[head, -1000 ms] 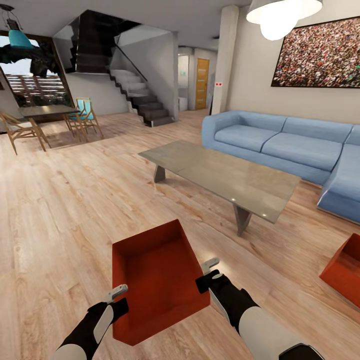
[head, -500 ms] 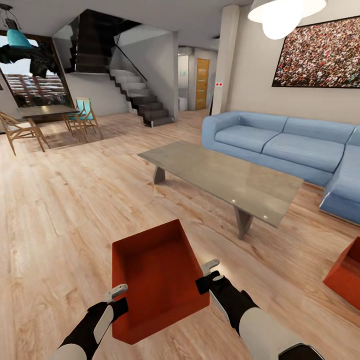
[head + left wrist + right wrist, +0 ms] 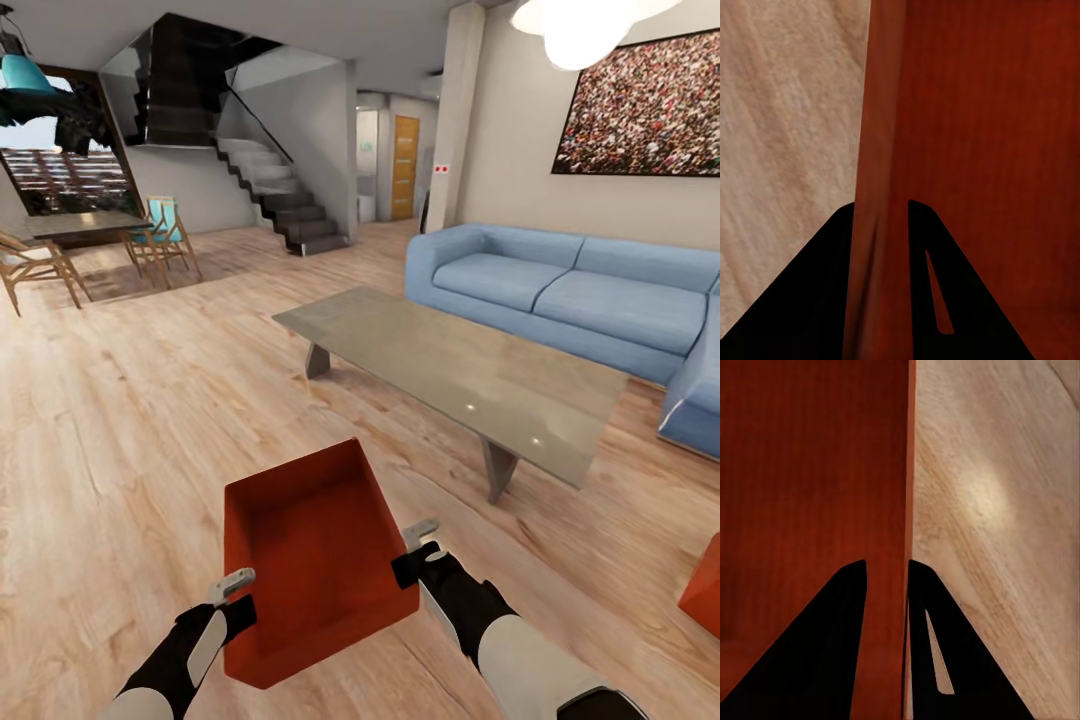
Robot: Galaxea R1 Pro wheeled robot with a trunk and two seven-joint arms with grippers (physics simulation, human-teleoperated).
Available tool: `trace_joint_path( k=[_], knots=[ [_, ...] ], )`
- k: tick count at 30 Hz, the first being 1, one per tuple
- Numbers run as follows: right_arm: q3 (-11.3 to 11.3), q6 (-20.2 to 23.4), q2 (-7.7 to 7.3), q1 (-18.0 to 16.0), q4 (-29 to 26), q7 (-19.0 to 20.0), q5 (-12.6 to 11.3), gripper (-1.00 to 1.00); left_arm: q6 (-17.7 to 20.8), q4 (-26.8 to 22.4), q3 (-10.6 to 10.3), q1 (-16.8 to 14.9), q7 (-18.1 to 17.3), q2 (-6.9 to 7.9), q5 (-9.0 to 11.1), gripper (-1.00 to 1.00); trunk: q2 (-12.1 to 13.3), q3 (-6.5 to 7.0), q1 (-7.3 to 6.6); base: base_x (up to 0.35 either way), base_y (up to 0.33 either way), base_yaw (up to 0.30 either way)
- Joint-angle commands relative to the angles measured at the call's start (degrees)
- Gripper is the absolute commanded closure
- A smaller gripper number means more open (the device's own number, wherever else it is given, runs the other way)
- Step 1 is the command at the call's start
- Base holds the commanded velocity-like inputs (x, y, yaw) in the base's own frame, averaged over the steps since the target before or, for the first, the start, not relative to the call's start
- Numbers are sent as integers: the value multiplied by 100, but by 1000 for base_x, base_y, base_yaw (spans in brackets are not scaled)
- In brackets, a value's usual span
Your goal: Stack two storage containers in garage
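An orange-red storage container (image 3: 310,560) hangs in front of me above the living room's wood-plank floor, held between both arms. My left gripper (image 3: 238,592) is shut on its left wall (image 3: 874,225), one finger on each side. On the opposite wall (image 3: 904,547) my right gripper (image 3: 415,545) is shut in the same way. The second storage container (image 3: 703,597) sits on the planks at the far right edge of the head view, mostly cut off.
A low grey coffee table (image 3: 460,365) stands just ahead to the right, with a blue sectional sofa (image 3: 570,300) behind it. A staircase (image 3: 270,200) and a wooden door (image 3: 404,165) lie further back. Dining chairs (image 3: 160,235) and a table stand at far left. Open plank floor stretches ahead left.
The whole view has shifted: table and sofa have grown and slid right, and the second container has slipped toward the right edge. The held container and both grippers keep their place in the picture.
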Motion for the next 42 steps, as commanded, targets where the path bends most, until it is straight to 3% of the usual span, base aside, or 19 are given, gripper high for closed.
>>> trace_joint_path(
  k=[1,8,33,42],
  knots=[
    [369,-85,-5,2,-19,108,-77,100,72,-1,47,-6,50,-3,376,100,-2,-5,3,337,117,0],
    [369,-87,-5,2,-20,106,-79,100,72,0,47,-6,50,-3,376,100,-2,-5,3,337,129,99],
    [369,-85,-5,2,-15,107,-78,100,72,8,45,-6,50,-3,376,100,-2,-5,3,337,132,274],
    [369,-91,-5,2,-19,110,-80,100,72,8,41,-6,50,-3,376,100,-2,-5,3,337,132,37]
  ],
)
